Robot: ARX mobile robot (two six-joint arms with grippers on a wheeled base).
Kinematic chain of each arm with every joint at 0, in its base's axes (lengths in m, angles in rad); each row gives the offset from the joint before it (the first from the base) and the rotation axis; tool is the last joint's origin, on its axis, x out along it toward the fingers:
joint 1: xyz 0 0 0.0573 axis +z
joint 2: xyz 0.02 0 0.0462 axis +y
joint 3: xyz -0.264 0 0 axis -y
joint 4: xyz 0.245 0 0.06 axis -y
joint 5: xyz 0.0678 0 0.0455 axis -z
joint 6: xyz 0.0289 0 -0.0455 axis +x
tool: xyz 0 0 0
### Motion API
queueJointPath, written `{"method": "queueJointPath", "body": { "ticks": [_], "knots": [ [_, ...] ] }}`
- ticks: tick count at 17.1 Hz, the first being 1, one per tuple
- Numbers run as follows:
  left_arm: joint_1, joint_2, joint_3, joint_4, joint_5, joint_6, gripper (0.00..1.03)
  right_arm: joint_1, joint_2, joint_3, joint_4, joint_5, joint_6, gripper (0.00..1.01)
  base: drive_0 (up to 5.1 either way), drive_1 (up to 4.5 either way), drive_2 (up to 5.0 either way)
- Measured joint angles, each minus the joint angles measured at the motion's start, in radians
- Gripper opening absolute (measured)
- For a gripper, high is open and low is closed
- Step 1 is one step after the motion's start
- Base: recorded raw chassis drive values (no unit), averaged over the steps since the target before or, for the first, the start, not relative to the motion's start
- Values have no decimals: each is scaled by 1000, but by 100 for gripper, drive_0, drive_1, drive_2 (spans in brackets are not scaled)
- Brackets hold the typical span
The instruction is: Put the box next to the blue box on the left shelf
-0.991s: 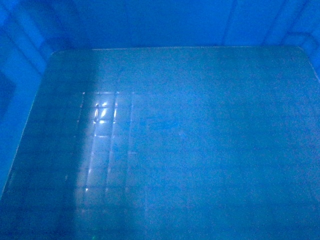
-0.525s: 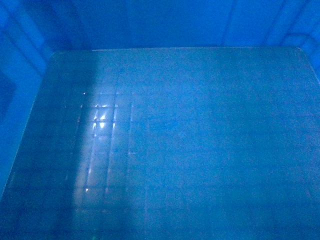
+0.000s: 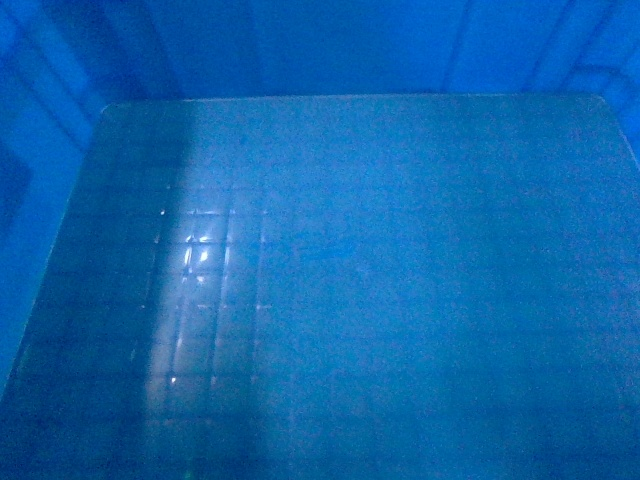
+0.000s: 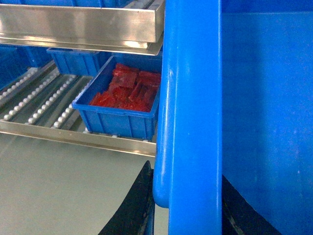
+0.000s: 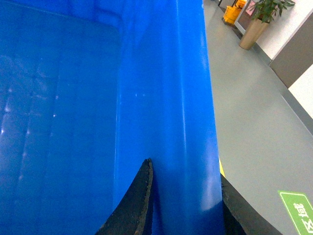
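The box (image 3: 350,280) fills the head view, showing only its grid-patterned floor and ribbed inner walls. My left gripper (image 4: 185,172) is shut on the box's thick left rim (image 4: 190,98), one black finger on each side. My right gripper (image 5: 185,169) is shut on the opposite rim (image 5: 171,98) in the same way. In the left wrist view, the left shelf (image 4: 44,105) with white rollers lies ahead to the left. A blue box (image 4: 122,120) of red pieces sits on it by the front rail, close to my box's rim.
Another blue bin (image 4: 78,61) sits further back on the rollers, under an upper metal rail (image 4: 83,24). Grey floor (image 4: 63,191) lies before the rack. On the right are a potted plant (image 5: 254,29), a yellow object (image 5: 232,12) and a green floor mark (image 5: 298,210).
The light glint on the box floor has shifted slightly; otherwise the box still fills the head view the same way.
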Motion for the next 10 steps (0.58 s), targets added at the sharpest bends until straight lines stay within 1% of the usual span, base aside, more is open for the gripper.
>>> {"method": "queueJointPath", "body": {
  "ticks": [7,10],
  "knots": [
    [-1,2,0,1,0,0,19,0,3,0,1,-1,0,22,0,0,0],
    [-1,2,0,0,1,0,19,0,-1,0,-3,0,0,22,-488,200,278]
  ]
}}
